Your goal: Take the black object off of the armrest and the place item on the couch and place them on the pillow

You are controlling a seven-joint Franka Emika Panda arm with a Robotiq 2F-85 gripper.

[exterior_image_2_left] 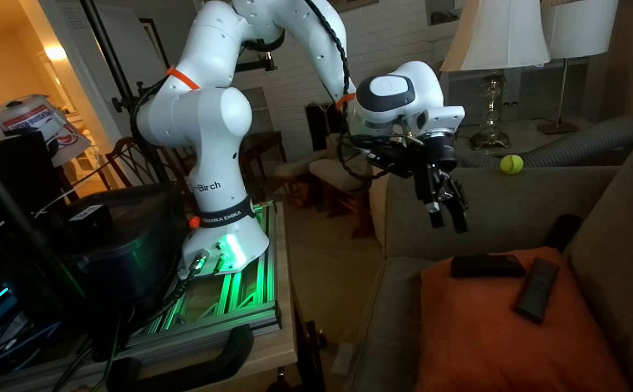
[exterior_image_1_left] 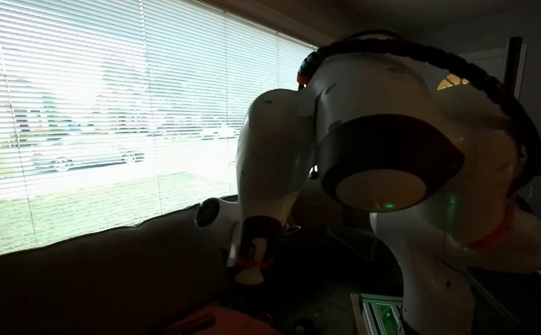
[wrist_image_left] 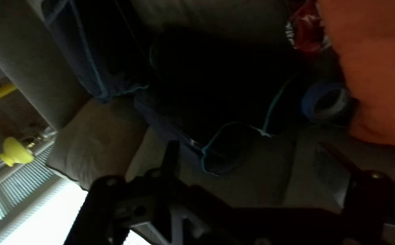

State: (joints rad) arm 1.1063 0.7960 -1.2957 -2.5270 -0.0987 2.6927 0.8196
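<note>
The orange pillow (exterior_image_2_left: 474,332) lies on the couch (exterior_image_2_left: 491,204), with two dark things on its top. A black object (exterior_image_2_left: 488,265) rests flat near the edge by the armrest, and a dark item shaped like a remote (exterior_image_2_left: 537,290) lies at an angle beside it. My gripper (exterior_image_2_left: 448,222) hangs above and beyond the pillow, near the armrest, apart from everything. In the wrist view the gripper (wrist_image_left: 252,161) has its jaws spread wide, with couch seat and a corner of dark cloth showing between them. The pillow (wrist_image_left: 374,71) fills the upper right there. In an exterior view the gripper is lost in shadow.
A tennis ball (exterior_image_2_left: 511,164) sits on the armrest near a grey hose (exterior_image_2_left: 594,144). In the wrist view, dark cloth (wrist_image_left: 218,88) with teal edging, a blue ring (wrist_image_left: 326,101) and a red wrapper (wrist_image_left: 308,32) lie on the couch. Lamps (exterior_image_2_left: 493,38) stand behind.
</note>
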